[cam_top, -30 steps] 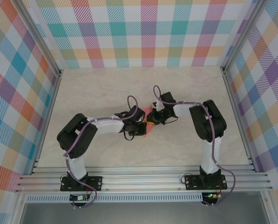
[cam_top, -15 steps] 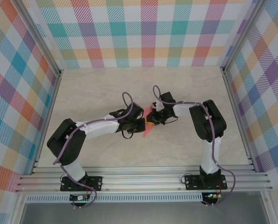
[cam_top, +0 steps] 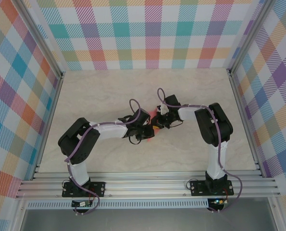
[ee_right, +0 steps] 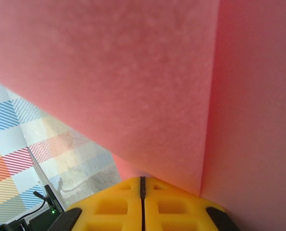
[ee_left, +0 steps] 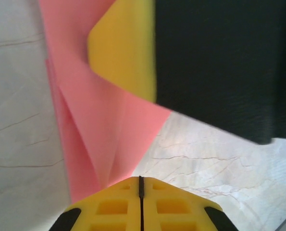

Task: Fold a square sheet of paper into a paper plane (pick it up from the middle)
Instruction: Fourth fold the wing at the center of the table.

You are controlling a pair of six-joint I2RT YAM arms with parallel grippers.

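The square sheet of paper point(cam_top: 155, 115) is salmon pink and folded into a narrow pointed shape with creases point(ee_left: 99, 125). It lies mid-table between the two grippers. My right gripper point(cam_top: 156, 126) is shut on its upper part; the paper stands close in front of the right wrist camera point(ee_right: 133, 72), rising from behind the closed jaws point(ee_right: 142, 179). My left gripper point(cam_top: 148, 133) is shut, its closed tips point(ee_left: 141, 179) at the paper's narrow lower end, with the paper passing under their left side. In the left wrist view one of the right gripper's yellow fingers point(ee_left: 126, 53) rests on the paper.
The marble-patterned tabletop point(cam_top: 99, 96) is bare around the arms. Plaid walls point(cam_top: 152, 33) enclose the back and both sides, with aluminium rails point(cam_top: 147, 183) along the near edge.
The left arm swung slightly away, uncovering the paper's lower tip, then came back over it. The right arm has stayed still on the paper.
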